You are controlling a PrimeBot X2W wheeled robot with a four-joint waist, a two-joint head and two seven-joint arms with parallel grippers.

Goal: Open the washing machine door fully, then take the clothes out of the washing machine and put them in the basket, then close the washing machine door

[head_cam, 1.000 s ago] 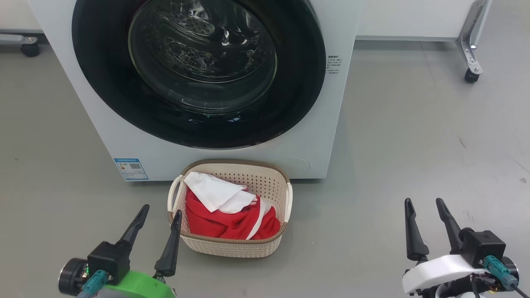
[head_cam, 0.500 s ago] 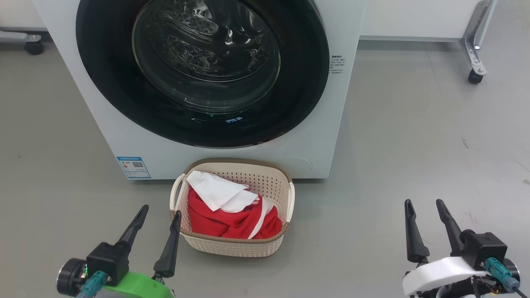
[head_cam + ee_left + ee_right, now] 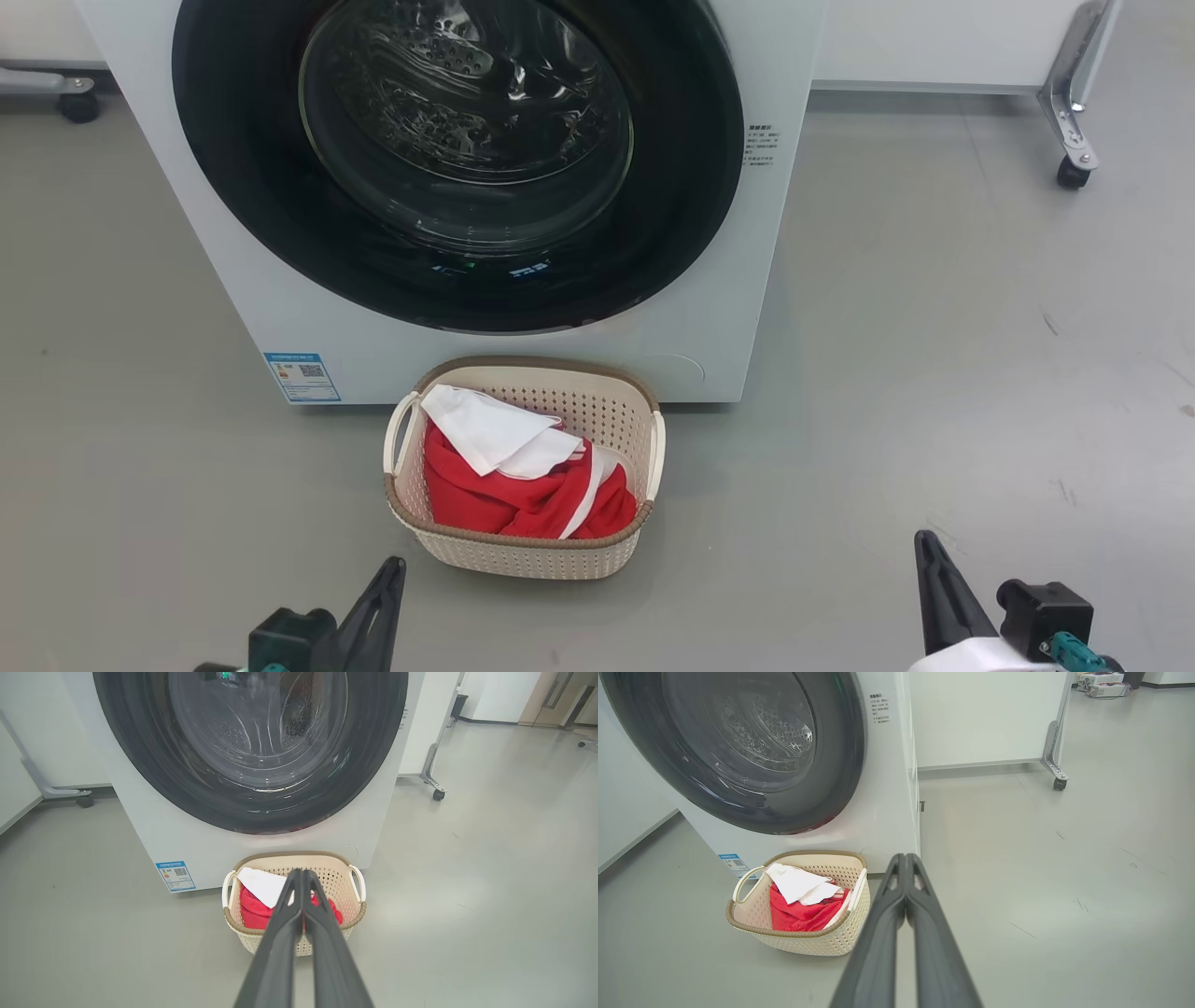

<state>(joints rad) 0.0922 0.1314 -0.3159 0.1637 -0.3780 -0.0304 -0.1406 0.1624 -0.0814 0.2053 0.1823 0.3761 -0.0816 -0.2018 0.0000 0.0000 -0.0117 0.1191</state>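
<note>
Since the door sits shut and the clothes lie in the basket just before the washer, the task looks done, the left gripper and right gripper empty, jaws pressed together.

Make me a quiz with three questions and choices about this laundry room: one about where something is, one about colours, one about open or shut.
1. Where is the basket?
A in front of the washer
B on top of the washer
C behind the washer

2. What colours are the clothes?
A blue and yellow
B red and white
C green and black

3. How is the door?
A shut
B wide open
C taken off

Answers:
1 A: it stands right before the washer's front.
2 B: red cloth with white pieces lies in the basket.
3 A: the door sits flush against the washer.
</note>
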